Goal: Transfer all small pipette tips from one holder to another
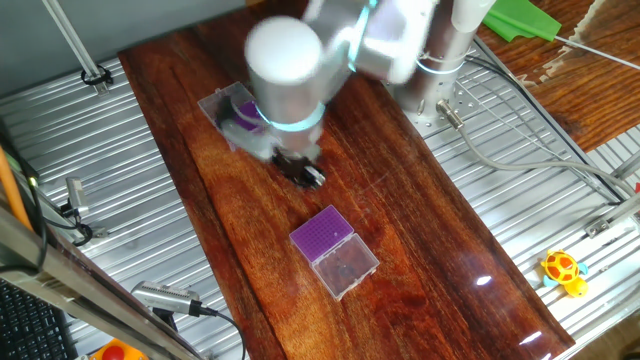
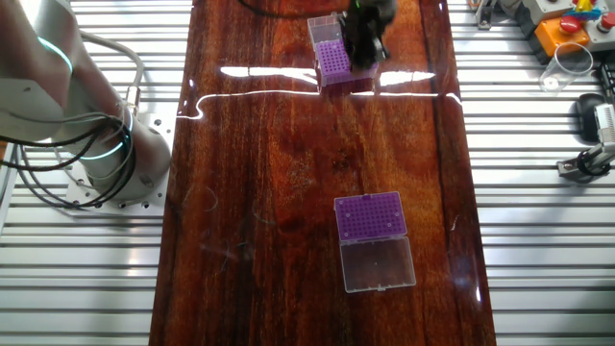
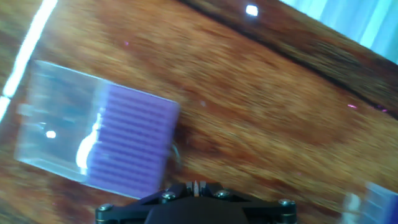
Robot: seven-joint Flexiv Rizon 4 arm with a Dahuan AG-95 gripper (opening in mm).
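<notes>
Two purple tip holders with clear hinged lids lie open on the wooden table. The near holder (image 1: 323,235) (image 2: 369,214) stands mid-table. The far holder (image 1: 238,112) (image 2: 333,64) (image 3: 132,140) is partly hidden behind the arm in one fixed view. My gripper (image 1: 305,173) (image 2: 365,43) (image 3: 196,185) hovers just beside the far holder, blurred by motion. Its fingers stand close together with a thin pale pipette tip (image 3: 195,186) pinched between them. In the hand view a corner of the near holder (image 3: 376,199) shows at the bottom right.
Ribbed metal surfaces flank the wooden table (image 2: 288,173) on both sides. The arm's base (image 2: 106,163) with its cables stands to one side. A yellow toy (image 1: 563,270), a green object (image 1: 520,18) and tools (image 2: 591,144) lie off the wood.
</notes>
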